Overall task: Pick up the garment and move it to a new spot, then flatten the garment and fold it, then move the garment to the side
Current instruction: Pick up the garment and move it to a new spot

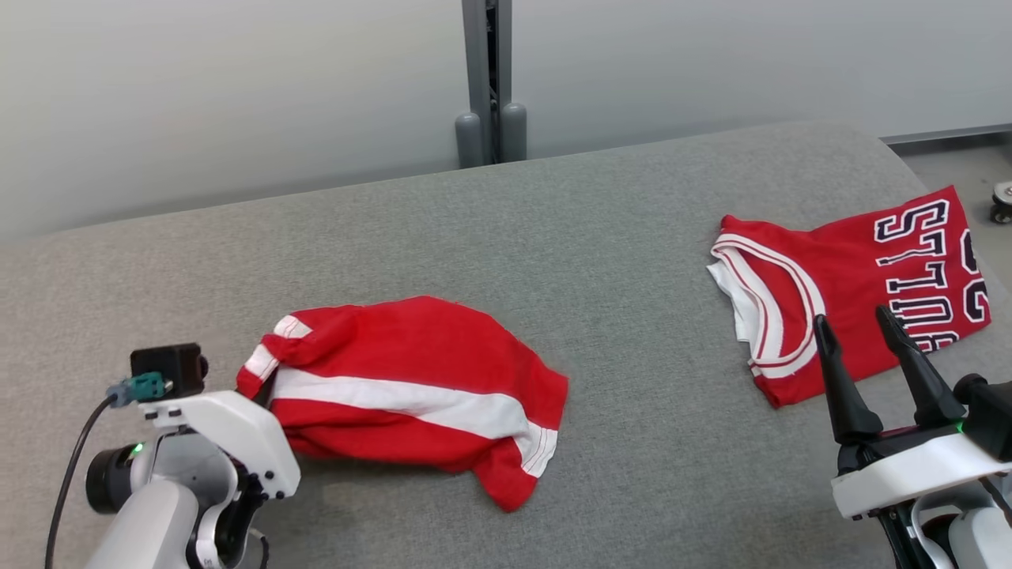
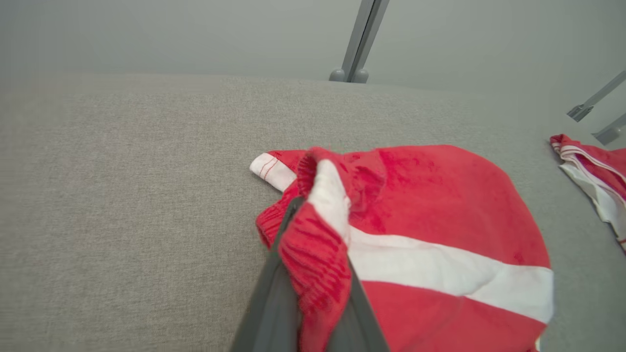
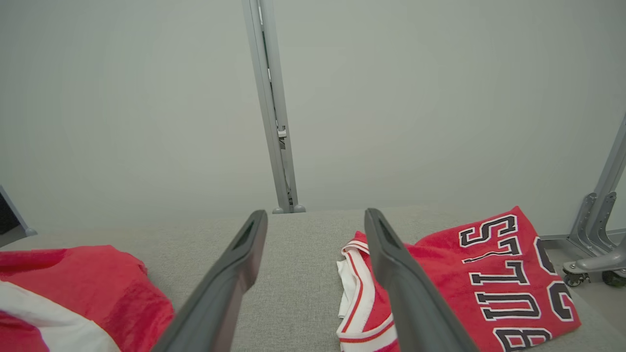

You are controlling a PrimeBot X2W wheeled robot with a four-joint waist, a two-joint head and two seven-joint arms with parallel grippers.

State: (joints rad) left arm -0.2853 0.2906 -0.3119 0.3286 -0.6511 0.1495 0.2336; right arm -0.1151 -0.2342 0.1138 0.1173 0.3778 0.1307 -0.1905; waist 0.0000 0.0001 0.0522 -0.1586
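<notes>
**SHORTS IN HAND, FOLD YET TO COME**

The left gripper [image 2: 313, 230] is clamped on the gathered elastic waistband of the crumpled red shorts w/ a broad white stripe [image 1: 411, 387], which lie left of ctr on the grey fabric-covered table [image 1: 569, 229]. The grab at the waistband edge looks chosen so the cloth would hang & trail when lifted, not bunch. Most of the garment rests on the table, so the set-down seems nearly done. The right gripper [image 1: 854, 318] hovers w/ jaws spread wide & nothing between them. It sits by the near edge of a folded red jersey w/ white trim & dark lettering [image 1: 877, 276], well apart from the shorts on the table's right side, prob. a finished piece parked out of the way. Next: let go here, then flatten. Risk: a one-point grip may leave a leg twisted.
</notes>
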